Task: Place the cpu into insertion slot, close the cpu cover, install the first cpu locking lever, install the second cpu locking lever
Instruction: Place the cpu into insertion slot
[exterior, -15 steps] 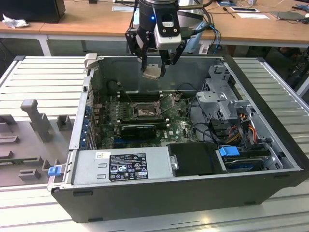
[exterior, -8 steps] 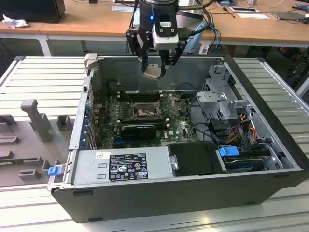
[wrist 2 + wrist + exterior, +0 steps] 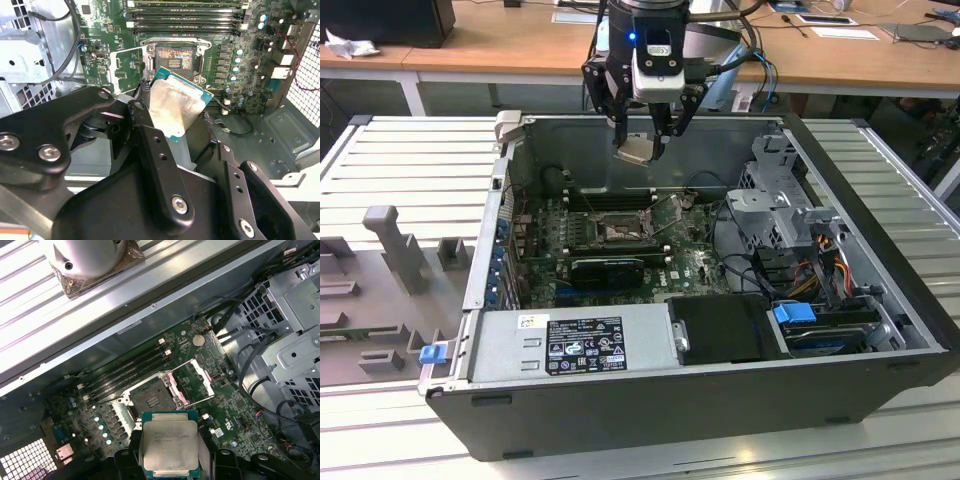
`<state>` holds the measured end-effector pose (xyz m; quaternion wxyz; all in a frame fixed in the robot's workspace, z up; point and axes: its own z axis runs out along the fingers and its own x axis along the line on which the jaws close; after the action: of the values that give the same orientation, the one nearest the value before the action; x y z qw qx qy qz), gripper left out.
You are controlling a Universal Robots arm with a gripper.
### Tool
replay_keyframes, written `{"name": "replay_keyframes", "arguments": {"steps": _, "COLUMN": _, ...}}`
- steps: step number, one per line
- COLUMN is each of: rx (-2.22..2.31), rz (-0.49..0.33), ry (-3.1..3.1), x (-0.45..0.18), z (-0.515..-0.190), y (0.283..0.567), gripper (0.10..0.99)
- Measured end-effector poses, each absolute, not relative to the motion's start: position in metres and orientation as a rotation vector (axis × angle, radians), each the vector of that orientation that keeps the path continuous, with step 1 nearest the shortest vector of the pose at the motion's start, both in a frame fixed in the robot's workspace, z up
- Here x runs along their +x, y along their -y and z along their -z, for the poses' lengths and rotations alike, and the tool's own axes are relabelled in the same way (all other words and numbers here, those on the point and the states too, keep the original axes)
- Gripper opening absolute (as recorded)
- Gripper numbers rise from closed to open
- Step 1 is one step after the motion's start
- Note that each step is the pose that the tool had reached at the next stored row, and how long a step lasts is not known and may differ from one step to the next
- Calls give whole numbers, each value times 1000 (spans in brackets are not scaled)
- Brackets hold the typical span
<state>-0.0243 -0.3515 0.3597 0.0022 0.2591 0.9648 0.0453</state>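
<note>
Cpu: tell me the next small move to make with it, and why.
Probably lower the gripper toward the socket, trimming sideways to line up. It holds the cpu high above the board, the socket lies bare, and the cover stands swung open, so nothing seems to block the way down.

Robotics lab or electronics workshop. An open black desktop computer case (image 3: 650,420) lies on a ribbed silvery metal table (image 3: 410,150), its green motherboard (image 3: 690,265) exposed, with a black robot tool (image 3: 642,140) hanging above. Grey moulded fixtures (image 3: 395,235) sit alongside. Long wooden tables (image 3: 520,40) behind carry white papers (image 3: 845,33).
</note>
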Motion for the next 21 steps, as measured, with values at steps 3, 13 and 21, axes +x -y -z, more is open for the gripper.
{"name": "replay_keyframes", "arguments": {"steps": 3, "rx": 835, "rz": -142, "ry": -3020, "x": -24, "z": -360, "y": 351, "gripper": 529}}
{"name": "replay_keyframes", "arguments": {"steps": 13, "rx": 926, "rz": -142, "ry": -2990, "x": -24, "z": -360, "y": 351, "gripper": 529}}
{"name": "replay_keyframes", "arguments": {"steps": 21, "rx": 994, "rz": -141, "ry": -2966, "x": -24, "z": -360, "y": 351, "gripper": 529}}
